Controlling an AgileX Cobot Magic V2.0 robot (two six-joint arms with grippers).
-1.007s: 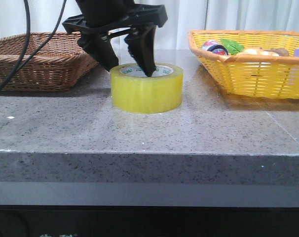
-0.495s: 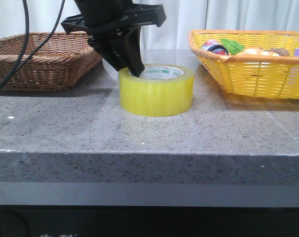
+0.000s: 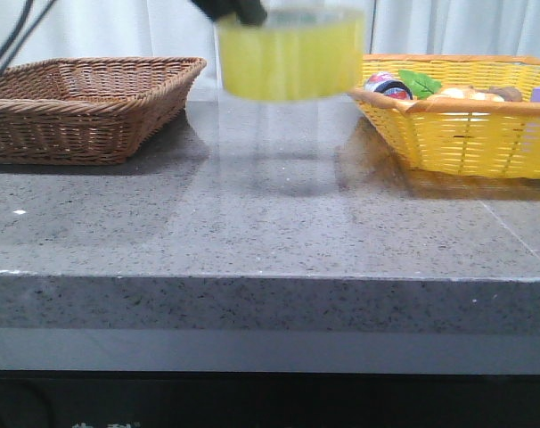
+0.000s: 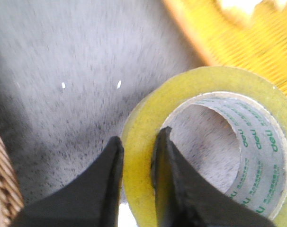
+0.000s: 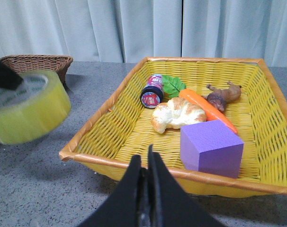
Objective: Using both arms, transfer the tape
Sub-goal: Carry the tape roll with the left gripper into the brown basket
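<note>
Grey speckled worktop (image 3: 270,214) carries two baskets: a brown one (image 3: 83,102) far left, and a yellow one (image 5: 181,123) far right holding a purple block (image 5: 210,145), bread roll (image 5: 178,113), carrot (image 5: 207,109) and small tin (image 5: 152,94). One tape roll (image 3: 290,52) hangs in the air between them, above the bare middle, its wall pinched by the left tool (image 4: 138,163). The right tool (image 5: 146,189) has its fingers pressed together on nothing, near the yellow basket's front rim.

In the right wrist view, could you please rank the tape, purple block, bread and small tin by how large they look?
1. Tape, though it is farther from the camera than the purple block.
2. Purple block.
3. Bread.
4. Tin.
</note>
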